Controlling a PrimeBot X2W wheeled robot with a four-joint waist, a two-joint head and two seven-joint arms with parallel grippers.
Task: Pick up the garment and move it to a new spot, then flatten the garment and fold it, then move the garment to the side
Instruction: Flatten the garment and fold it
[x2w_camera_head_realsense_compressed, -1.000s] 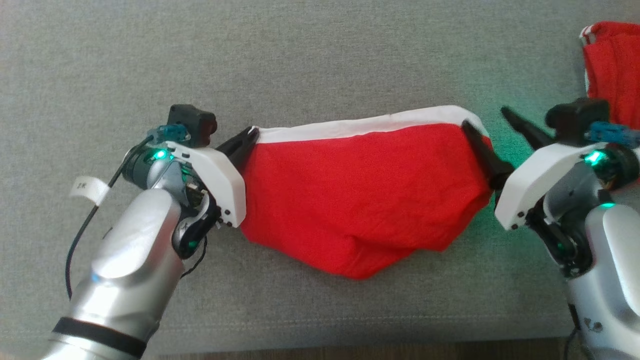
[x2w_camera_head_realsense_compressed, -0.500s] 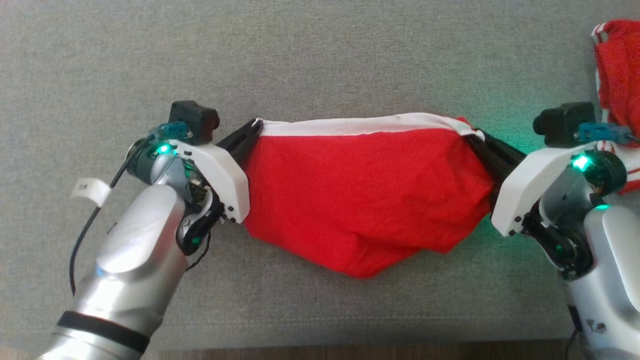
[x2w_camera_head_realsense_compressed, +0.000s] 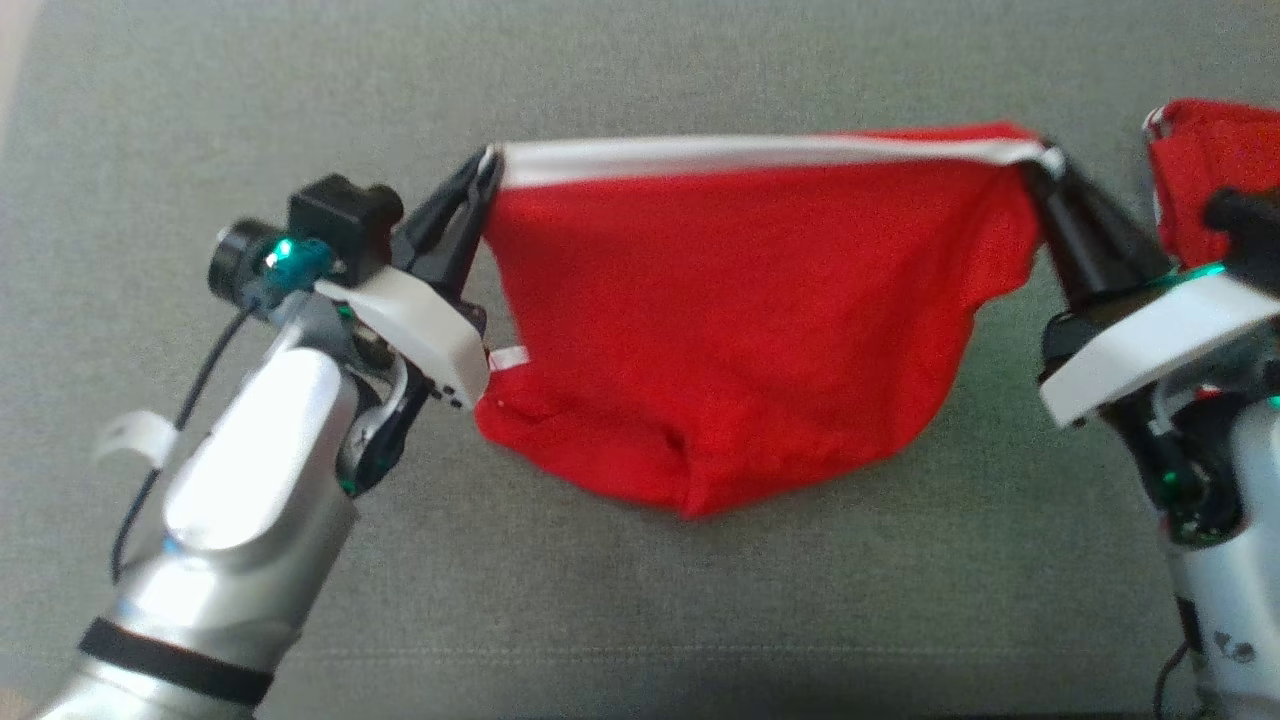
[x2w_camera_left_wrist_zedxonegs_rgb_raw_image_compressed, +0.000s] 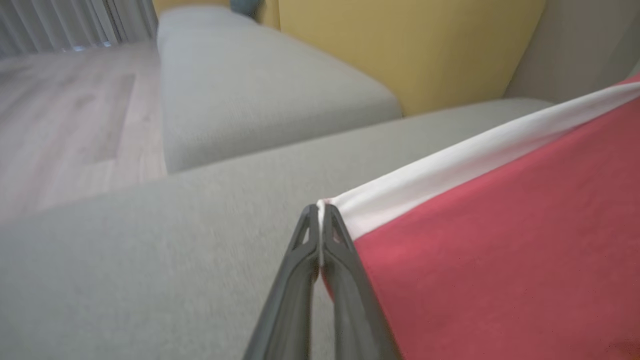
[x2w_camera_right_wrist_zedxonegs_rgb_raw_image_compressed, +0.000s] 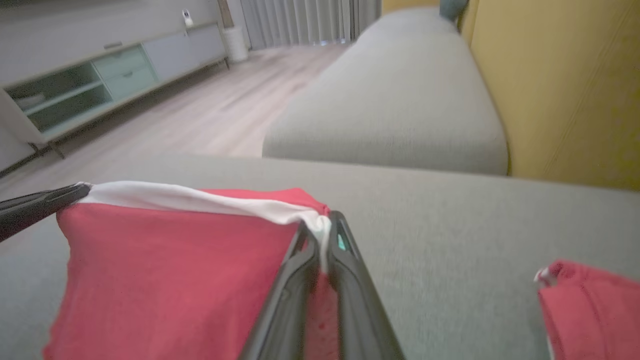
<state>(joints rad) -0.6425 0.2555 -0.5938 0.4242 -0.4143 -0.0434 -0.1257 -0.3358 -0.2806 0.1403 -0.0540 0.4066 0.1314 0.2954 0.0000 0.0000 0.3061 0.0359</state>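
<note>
A red garment (x2w_camera_head_realsense_compressed: 740, 320) with a white waistband hangs stretched between my two grippers above the grey sofa seat (x2w_camera_head_realsense_compressed: 640, 70). My left gripper (x2w_camera_head_realsense_compressed: 482, 166) is shut on the left end of the waistband; the left wrist view has the white hem pinched at its tips (x2w_camera_left_wrist_zedxonegs_rgb_raw_image_compressed: 320, 210) and red cloth (x2w_camera_left_wrist_zedxonegs_rgb_raw_image_compressed: 500, 250) to the right. My right gripper (x2w_camera_head_realsense_compressed: 1040, 165) is shut on the right end, its tips (x2w_camera_right_wrist_zedxonegs_rgb_raw_image_compressed: 322, 225) holding bunched white band beside the red cloth (x2w_camera_right_wrist_zedxonegs_rgb_raw_image_compressed: 170, 270). The garment's lower edge sags towards the seat.
A second red garment (x2w_camera_head_realsense_compressed: 1200, 170) lies at the right edge of the seat, also seen as red cloth (x2w_camera_right_wrist_zedxonegs_rgb_raw_image_compressed: 590, 305) low right in the right wrist view. Yellow back cushions (x2w_camera_left_wrist_zedxonegs_rgb_raw_image_compressed: 400, 45), a sofa extension (x2w_camera_right_wrist_zedxonegs_rgb_raw_image_compressed: 400, 100), wooden floor and a low cabinet (x2w_camera_right_wrist_zedxonegs_rgb_raw_image_compressed: 100, 75) lie beyond.
My right gripper closed on the right end of the waistband. Both grippers then rose and moved apart, pulling the waistband taut and lifting the garment. The head view shifted too.
</note>
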